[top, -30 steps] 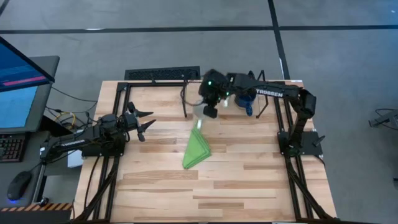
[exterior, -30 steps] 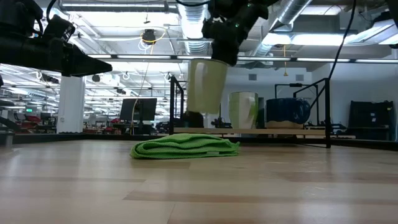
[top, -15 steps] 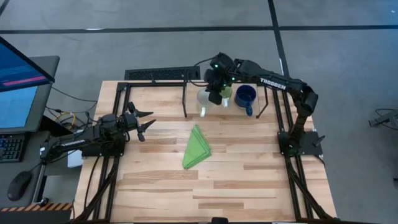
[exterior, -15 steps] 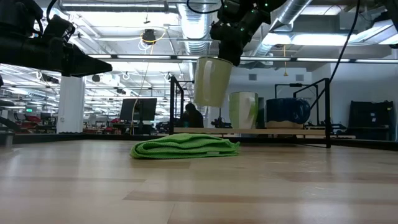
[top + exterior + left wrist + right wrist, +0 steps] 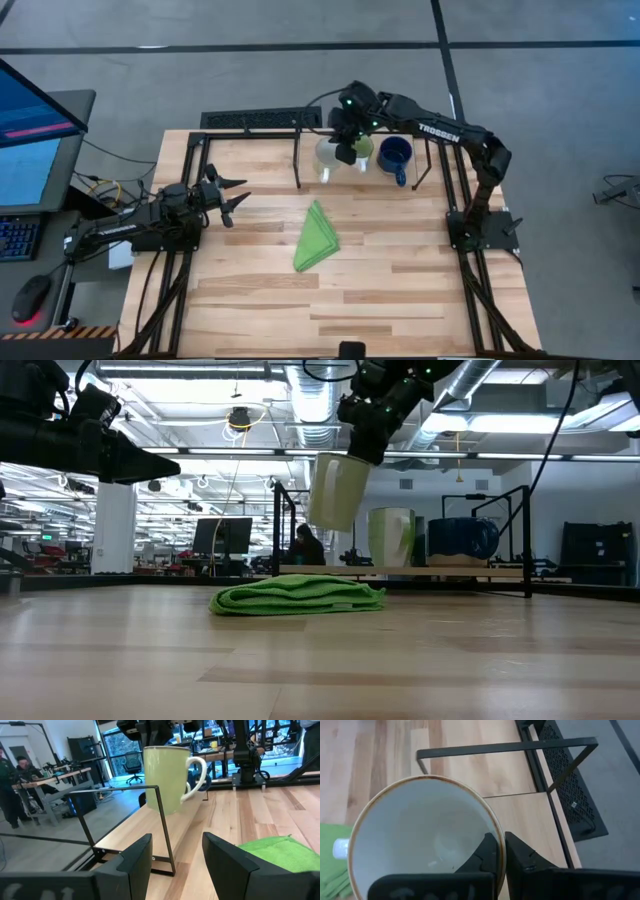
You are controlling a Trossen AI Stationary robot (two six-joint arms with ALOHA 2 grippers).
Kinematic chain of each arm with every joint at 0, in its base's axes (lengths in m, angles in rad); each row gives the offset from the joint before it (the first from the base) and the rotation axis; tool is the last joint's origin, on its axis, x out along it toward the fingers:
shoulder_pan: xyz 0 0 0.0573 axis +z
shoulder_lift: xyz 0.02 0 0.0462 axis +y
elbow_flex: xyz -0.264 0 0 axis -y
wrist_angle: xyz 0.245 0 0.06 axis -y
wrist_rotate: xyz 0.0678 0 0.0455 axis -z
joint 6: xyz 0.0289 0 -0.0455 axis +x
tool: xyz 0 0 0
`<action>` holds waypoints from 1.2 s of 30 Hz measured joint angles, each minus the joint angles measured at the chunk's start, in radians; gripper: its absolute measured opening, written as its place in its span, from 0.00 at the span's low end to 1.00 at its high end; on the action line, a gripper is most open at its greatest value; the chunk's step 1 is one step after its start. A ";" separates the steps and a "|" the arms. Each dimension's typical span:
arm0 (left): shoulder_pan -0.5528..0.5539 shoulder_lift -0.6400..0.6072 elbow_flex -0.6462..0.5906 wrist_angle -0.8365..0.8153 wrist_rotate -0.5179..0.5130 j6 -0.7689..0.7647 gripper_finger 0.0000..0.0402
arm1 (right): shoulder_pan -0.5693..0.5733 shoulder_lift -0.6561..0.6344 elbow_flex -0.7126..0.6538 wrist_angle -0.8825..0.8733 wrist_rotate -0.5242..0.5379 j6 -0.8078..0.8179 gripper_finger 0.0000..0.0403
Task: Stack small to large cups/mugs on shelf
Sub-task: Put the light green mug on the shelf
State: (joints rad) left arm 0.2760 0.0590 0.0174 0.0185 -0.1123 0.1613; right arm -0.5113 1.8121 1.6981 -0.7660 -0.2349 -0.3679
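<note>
At far shelf: right gripper clenched on white mug rim, mug airborne, left of green mug and blue mug. Ceramic likely stiff, slippery, breakable; rim pinch suits. Left gripper parted, empty, left.

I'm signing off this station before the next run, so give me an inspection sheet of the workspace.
Surface: light wooden tabletop, black metal shelf frame at the far edge.
Job's things: white ceramic mug held in the air by its rim; light green mug and dark blue mug standing on the shelf.
Clutter: folded green cloth mid-table.
Grippers: right gripper shut on the white mug's rim over the shelf; left gripper open, empty, at the table's left.
Cables: bundle off the table's left edge.
Surroundings: monitor, seated person beyond the table.
</note>
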 joint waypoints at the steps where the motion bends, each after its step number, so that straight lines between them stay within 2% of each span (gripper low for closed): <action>1: 0.000 0.000 0.000 0.000 0.000 0.000 0.41 | -0.002 0.008 0.004 0.003 -0.001 0.001 0.06; 8: 0.000 0.000 0.000 0.000 0.000 -0.008 0.41 | 0.004 0.116 0.125 -0.037 -0.004 -0.010 0.06; 18: 0.000 0.000 0.000 0.000 0.007 -0.018 0.41 | -0.001 0.287 0.356 -0.236 0.011 -0.051 0.06; 21: 0.000 0.000 0.000 0.000 0.007 -0.013 0.41 | -0.002 0.326 0.400 -0.268 0.050 -0.060 0.06; 36: 0.000 0.000 0.000 -0.001 0.010 -0.008 0.41 | -0.056 0.366 0.436 -0.302 0.075 -0.158 0.06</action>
State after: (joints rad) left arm 0.2760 0.0593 0.0174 0.0177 -0.1024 0.1532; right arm -0.5671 2.1784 2.1342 -1.0676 -0.1604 -0.5262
